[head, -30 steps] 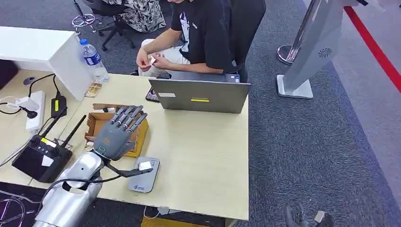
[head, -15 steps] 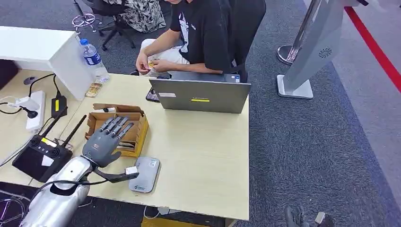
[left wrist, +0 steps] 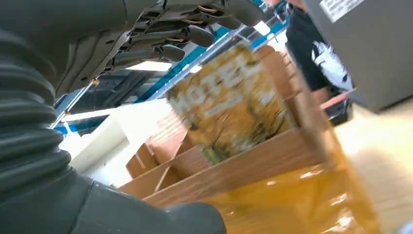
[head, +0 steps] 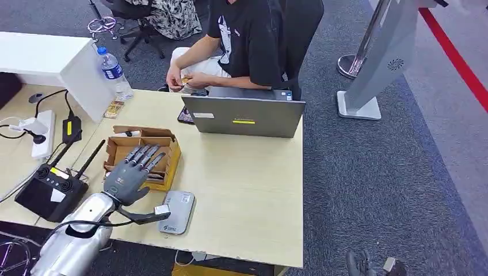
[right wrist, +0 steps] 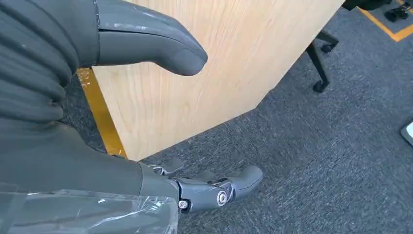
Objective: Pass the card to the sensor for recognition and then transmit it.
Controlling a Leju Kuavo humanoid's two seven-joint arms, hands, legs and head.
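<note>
Your left hand [head: 131,174] hovers over the near edge of the cardboard box [head: 167,150], fingers [head: 147,156] stretched out and apart, holding nothing. In the left wrist view a yellow card [left wrist: 229,101] stands tilted inside the box, beyond the fingertips and not touching them. The grey sensor [head: 176,211] lies flat on the table [head: 247,178] just right of your wrist, near the front edge. Left of the box sit a black controller [head: 49,190] with its aerials up, a power strip [head: 40,133] and loose cables. At the far side an open grey laptop [head: 244,116] has its back to you, with a person [head: 241,43] seated behind it, and a water bottle [head: 114,73] stands at the far left corner. Your right hand [right wrist: 146,102] hangs low beside the table's end panel, above the carpet, thumb and fingers spread and empty.
</note>
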